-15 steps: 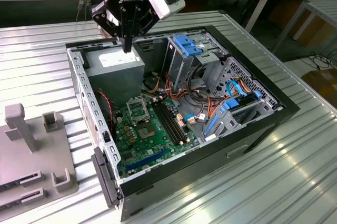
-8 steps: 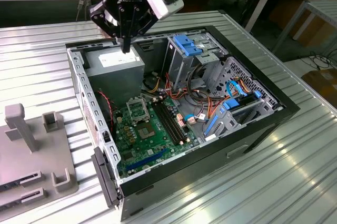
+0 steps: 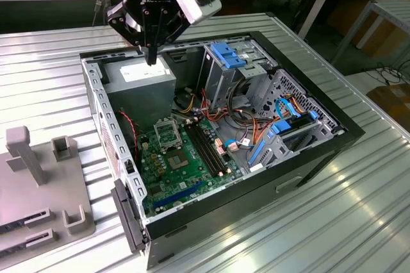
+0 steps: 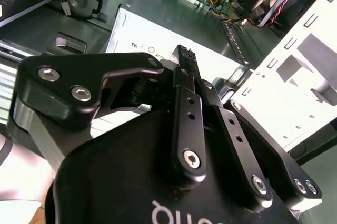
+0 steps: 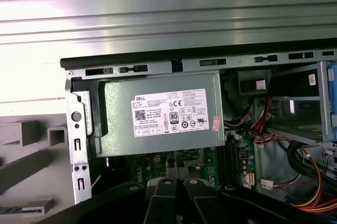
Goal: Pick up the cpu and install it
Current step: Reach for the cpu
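I cannot tell where the cpu is. The end effector [image 3: 152, 61] hangs with its fingers [image 4: 188, 103] pressed together, above the grey power supply [image 5: 160, 113] in a corner of the open computer case [image 3: 343, 131]. It is apart from the socket frame [image 3: 168, 134] on the green motherboard [image 3: 161, 172]. The case lies on the ribbed metal bench [image 3: 51, 87].

green board [image 3: 163, 170], blue brackets [image 3: 229, 54], black claw [image 3: 152, 60]

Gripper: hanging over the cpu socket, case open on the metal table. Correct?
No. The gripper hangs over the grey power supply, not the socket, which lies apart from it on the green board. The exterior view shows it. The case is open on the metal table.
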Robot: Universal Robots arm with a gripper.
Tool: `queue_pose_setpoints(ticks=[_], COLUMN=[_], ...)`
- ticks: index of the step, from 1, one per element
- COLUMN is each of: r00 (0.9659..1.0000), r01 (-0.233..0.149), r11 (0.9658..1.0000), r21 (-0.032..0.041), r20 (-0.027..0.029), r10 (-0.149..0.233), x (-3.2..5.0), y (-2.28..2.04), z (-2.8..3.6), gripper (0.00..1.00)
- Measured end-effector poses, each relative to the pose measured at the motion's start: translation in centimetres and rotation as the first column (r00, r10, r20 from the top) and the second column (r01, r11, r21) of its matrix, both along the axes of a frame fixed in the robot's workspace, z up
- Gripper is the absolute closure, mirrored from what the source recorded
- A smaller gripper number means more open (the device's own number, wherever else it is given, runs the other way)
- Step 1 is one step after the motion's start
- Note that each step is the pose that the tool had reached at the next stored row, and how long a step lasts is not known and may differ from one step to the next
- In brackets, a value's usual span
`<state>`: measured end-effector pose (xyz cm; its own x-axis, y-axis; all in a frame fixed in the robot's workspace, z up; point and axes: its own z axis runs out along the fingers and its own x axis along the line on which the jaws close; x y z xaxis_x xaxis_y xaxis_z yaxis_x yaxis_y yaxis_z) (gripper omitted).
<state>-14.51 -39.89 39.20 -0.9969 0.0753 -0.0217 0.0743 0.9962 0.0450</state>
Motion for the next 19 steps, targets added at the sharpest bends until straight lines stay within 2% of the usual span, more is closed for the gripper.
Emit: queue_pose_setpoints(ticks=[19], r00=[1.0], r01=[0.0], r11=[1.0], r21=[0.0], r20=[-0.0007], r10=[0.0], x=[-0.6], y=[0.0], z=[-0.05], gripper=[0.89])
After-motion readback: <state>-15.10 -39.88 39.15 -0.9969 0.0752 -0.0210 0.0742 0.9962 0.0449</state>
